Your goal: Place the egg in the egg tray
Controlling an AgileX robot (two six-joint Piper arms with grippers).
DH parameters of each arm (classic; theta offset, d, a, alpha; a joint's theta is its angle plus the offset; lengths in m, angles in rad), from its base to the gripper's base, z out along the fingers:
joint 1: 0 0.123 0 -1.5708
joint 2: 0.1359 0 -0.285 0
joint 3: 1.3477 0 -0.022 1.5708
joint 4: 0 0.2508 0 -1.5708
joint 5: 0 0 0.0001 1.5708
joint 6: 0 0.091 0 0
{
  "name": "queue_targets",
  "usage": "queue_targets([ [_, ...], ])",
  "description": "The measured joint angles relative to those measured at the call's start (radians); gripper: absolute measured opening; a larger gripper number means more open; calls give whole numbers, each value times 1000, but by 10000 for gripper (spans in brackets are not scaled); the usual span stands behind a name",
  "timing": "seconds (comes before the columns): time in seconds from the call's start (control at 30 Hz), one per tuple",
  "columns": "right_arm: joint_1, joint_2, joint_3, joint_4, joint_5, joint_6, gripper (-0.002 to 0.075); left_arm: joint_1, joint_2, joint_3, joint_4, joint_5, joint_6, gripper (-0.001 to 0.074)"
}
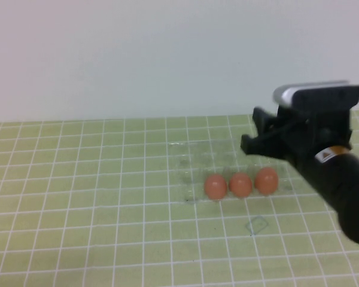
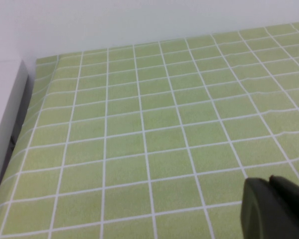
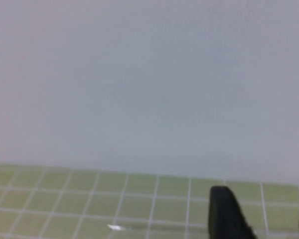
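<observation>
Three alike orange-brown eggs sit in a row in the near cups of the clear egg tray [image 1: 191, 160] at mid-table: the left egg [image 1: 215, 186], the middle egg [image 1: 240, 184] and the right egg [image 1: 266, 180]. My right gripper [image 1: 251, 130] hangs open and empty high above the tray, over its far right corner. In the right wrist view its fingers [image 3: 224, 214] are partly closed with only mat and wall between them. My left gripper [image 2: 261, 181] shows only in the left wrist view, shut and empty over bare mat.
A green mat with a white grid [image 1: 78, 197] covers the table, with a pale wall behind. A tiny clear square outline [image 1: 256, 225] lies on the mat just in front of the tray. A white ledge [image 2: 2, 124] borders the mat in the left wrist view.
</observation>
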Motion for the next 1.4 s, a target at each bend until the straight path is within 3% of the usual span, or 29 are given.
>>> queue_targets([
  [0.13, 12, -155, 0, 7, 22, -54, 135, 0, 0, 0, 0, 0, 0, 0],
  [0.27, 19, -291, 0, 7, 90, -141, 25, 0, 0, 0, 0, 0, 0, 0],
  [0.6, 19, -424, 10, -166, 280, -162, -1, 0, 0, 0, 0, 0, 0, 0],
  [0.8, 21, -588, 10, -467, 426, -162, -1, 0, 0, 0, 0, 0, 0, 0],
  [0.97, 7, -780, 39, -547, 481, -162, -1, 0, 0, 0, 0, 0, 0, 0],
  [1.1, -83, -982, 165, -641, 640, -162, -1, 0, 0, 0, 0, 0, 0, 0],
  [1.23, -239, -1220, 361, -648, 819, -162, -1, 0, 0, 0, 0, 0, 0, 0],
  [1.4, -406, -1515, 597, -597, 858, -162, -1, 0, 0, 0, 0, 0, 0, 0],
])
